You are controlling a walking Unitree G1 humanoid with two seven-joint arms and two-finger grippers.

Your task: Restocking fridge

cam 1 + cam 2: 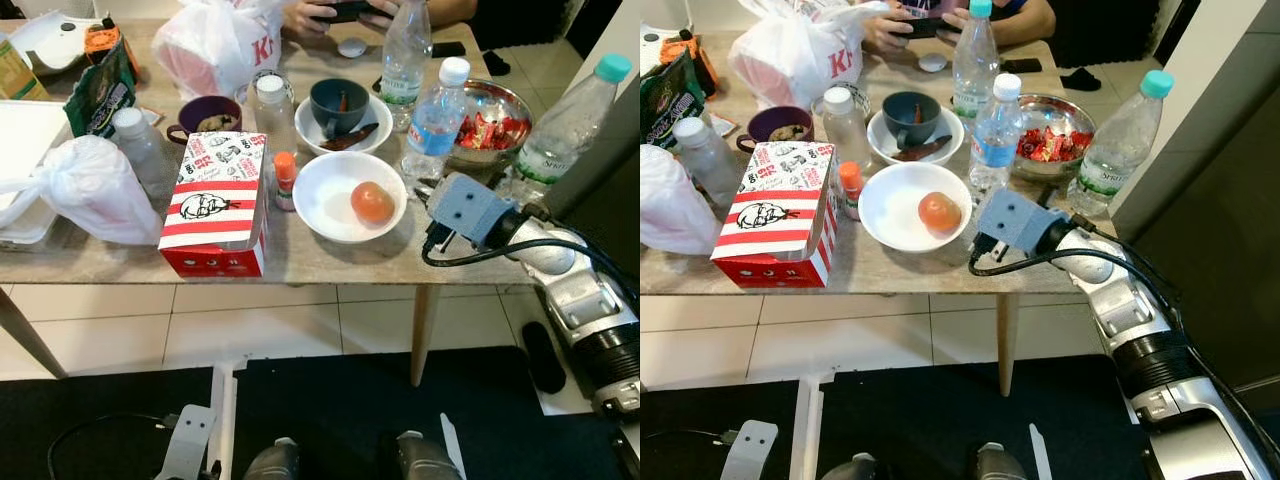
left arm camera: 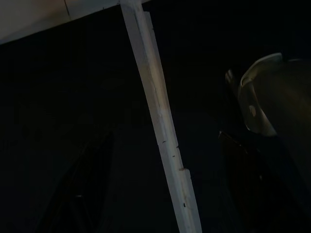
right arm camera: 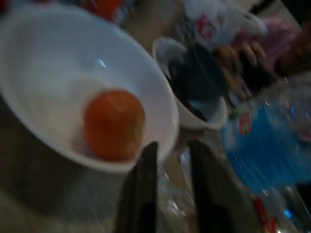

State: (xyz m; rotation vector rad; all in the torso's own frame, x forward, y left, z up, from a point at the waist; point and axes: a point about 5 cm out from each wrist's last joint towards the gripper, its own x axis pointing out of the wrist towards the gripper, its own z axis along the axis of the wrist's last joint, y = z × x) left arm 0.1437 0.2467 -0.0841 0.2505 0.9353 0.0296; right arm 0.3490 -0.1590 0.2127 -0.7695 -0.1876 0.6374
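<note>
Right claw [image 3: 170, 160] fingers slightly apart beside white bowl [image 1: 335, 215] | orange fruit [image 3: 114, 124] inside | left claw unclear, dark

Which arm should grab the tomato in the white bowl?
Right. The right gripper is already at the rim of the white bowl, fingers slightly apart, with the tomato just ahead. The left arm hangs idle below the table.

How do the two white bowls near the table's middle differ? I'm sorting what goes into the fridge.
The nearer white bowl holds a single orange-red fruit; the farther white bowl holds a dark cup and a dark scrap. The nearer looks wider. The right gripper sits at the nearer bowl's rim. Both are white and upright on the table.
</note>
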